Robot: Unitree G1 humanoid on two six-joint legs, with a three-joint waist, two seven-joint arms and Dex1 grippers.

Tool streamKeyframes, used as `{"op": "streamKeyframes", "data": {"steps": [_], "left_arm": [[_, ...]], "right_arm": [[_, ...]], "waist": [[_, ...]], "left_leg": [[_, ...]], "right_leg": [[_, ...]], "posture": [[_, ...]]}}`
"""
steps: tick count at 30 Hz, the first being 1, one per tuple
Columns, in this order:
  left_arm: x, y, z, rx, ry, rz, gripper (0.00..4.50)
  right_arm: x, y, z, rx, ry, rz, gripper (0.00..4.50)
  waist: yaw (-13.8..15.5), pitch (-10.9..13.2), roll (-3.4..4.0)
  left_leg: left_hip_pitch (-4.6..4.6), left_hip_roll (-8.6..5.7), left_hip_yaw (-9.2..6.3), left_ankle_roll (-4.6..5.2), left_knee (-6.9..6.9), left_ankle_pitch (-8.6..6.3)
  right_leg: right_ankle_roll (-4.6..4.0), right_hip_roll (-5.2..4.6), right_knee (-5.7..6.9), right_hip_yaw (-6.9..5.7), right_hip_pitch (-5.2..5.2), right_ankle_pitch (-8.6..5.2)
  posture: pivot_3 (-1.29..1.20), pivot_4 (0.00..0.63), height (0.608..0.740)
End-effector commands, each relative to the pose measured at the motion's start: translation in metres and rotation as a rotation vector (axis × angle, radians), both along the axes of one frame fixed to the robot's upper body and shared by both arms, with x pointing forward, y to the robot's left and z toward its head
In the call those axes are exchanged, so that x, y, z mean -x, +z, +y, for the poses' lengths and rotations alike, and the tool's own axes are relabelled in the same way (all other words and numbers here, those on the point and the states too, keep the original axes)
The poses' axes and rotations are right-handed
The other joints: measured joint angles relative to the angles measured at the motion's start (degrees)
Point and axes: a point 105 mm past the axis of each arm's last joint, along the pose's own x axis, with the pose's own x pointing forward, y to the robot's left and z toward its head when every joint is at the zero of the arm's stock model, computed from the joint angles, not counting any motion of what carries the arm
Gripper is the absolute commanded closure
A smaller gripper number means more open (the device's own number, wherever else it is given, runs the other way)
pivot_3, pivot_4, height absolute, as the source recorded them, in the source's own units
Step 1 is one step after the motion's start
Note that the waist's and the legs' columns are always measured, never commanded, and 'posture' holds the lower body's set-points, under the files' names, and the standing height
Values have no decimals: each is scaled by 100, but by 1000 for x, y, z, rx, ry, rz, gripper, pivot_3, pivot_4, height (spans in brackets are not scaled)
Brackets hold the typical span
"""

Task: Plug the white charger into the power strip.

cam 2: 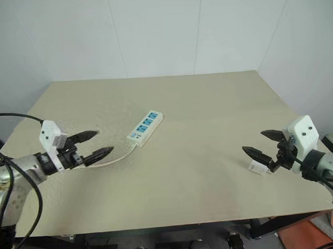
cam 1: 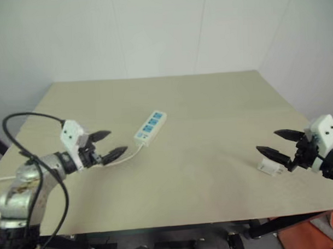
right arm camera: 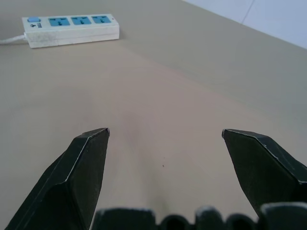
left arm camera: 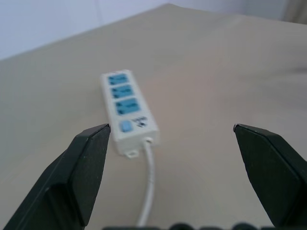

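Observation:
The power strip (cam 1: pixel 151 127) lies flat on the table a little left of centre, a long white bar with three blue sockets, its thin cord running back toward the left arm. My left gripper (cam 1: pixel 109 145) hovers open just short of the strip's cord end, fingers level and aimed at it; the left wrist view shows the strip (left arm camera: pixel 126 111) between the spread fingers. The white charger (cam 1: pixel 270 166) rests on the table at the right, partly hidden behind my right gripper (cam 1: pixel 277 143). That gripper is open above it with nothing held.
The beige table (cam 1: pixel 198 101) stretches wide between strip and charger. White walls rise behind and to the right. A black cable (cam 1: pixel 34 162) loops over the left arm. The table's front edge runs close below both grippers.

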Motion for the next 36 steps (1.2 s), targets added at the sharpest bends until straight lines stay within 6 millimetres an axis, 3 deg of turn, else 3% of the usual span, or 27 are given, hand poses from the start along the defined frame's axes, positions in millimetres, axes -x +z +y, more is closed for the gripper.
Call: {"op": "streamKeyframes", "data": {"steps": [1, 9, 18, 27, 36], "left_arm": [[-24, 2, -7, -6, 77, -70, 8], [-66, -30, -49, 23, 108, -60, 8], [-95, -57, -60, 39, 188, -58, 8], [-101, -81, -77, 62, 157, 17, 8], [-104, -87, -81, 61, 157, 39, 8]], "right_arm": [[-3, 13, 11, -16, 36, -57, 42], [-16, 28, 30, -27, 93, -120, 42], [-18, 39, 51, -74, 172, -163, 42], [-14, 44, 58, -97, 202, -176, 42], [-14, 44, 61, -108, 210, -181, 42]], "waist": [[6, 0, -1], [24, -1, -2], [63, -1, -3], [104, -1, -4], [114, -2, -4]], "left_leg": [[0, -1, 0, 0, 1, 0], [-11, -4, -1, 0, 1, 0], [-12, -5, -1, 0, 2, 0], [-13, -7, -1, 0, 2, 0], [-12, -7, -2, 0, 2, 0]], "right_leg": [[0, 0, -1, 0, 1, 1], [-42, -2, -8, 1, -6, 30], [-41, -2, -8, 1, -6, 32], [-37, -3, -9, 1, -6, 34], [-37, -3, -8, 1, -5, 34]], "posture": [[0, 150, 740], [0, 150, 740], [0, 150, 740], [0, 150, 740], [0, 150, 740]]}}
